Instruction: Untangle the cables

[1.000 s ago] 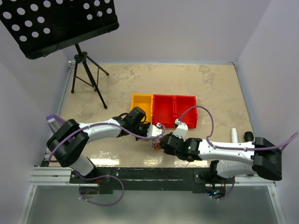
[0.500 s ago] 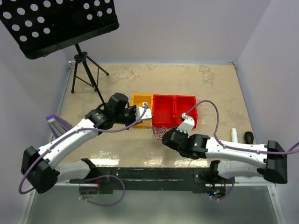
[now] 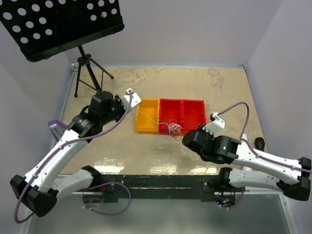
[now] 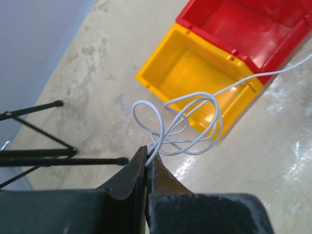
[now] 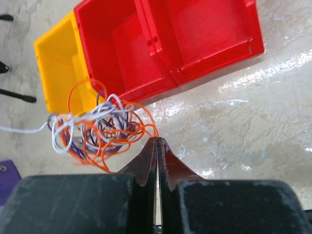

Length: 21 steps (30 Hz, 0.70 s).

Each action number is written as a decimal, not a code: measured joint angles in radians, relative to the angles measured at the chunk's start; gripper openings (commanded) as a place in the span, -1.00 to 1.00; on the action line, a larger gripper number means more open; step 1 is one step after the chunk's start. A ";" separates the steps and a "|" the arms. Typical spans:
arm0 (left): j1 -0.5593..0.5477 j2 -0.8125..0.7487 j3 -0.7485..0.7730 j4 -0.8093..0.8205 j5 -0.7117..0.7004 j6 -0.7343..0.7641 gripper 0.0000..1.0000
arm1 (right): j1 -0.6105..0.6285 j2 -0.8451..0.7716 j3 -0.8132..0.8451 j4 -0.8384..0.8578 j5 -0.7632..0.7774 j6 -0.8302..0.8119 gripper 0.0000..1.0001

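Observation:
The cables are a tangle of orange, white and purple strands (image 5: 100,129), hanging in front of the red bin; the tangle also shows in the top view (image 3: 174,128). My right gripper (image 5: 157,140) is shut on an orange cable at the tangle's edge. My left gripper (image 4: 146,155) is shut on a white cable (image 4: 187,124) that loops before it and runs right toward the tangle. In the top view the left gripper (image 3: 135,97) is raised left of the yellow bin and the right gripper (image 3: 186,138) is near the red bins' front.
A yellow bin (image 3: 147,115) and two red bins (image 3: 182,115) stand side by side mid-table. A music stand's tripod (image 3: 91,78) stands at the back left, close to my left arm. A white cylinder (image 3: 244,141) lies at the right.
My left gripper has swung up and left, away from the right one, drawing the white cable out of the tangle. My right gripper has moved right with the tangle.

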<state>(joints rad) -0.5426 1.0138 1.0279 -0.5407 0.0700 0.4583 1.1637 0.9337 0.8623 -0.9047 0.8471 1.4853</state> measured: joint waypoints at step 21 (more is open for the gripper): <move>0.486 -0.070 0.006 0.066 -0.119 0.094 -1.00 | -0.138 -0.159 0.138 -0.135 0.106 -0.029 -1.00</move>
<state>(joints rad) -0.0570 0.9436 1.0340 -0.4747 -0.0490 0.5522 1.0252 0.7750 1.0000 -1.0397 0.9531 1.4559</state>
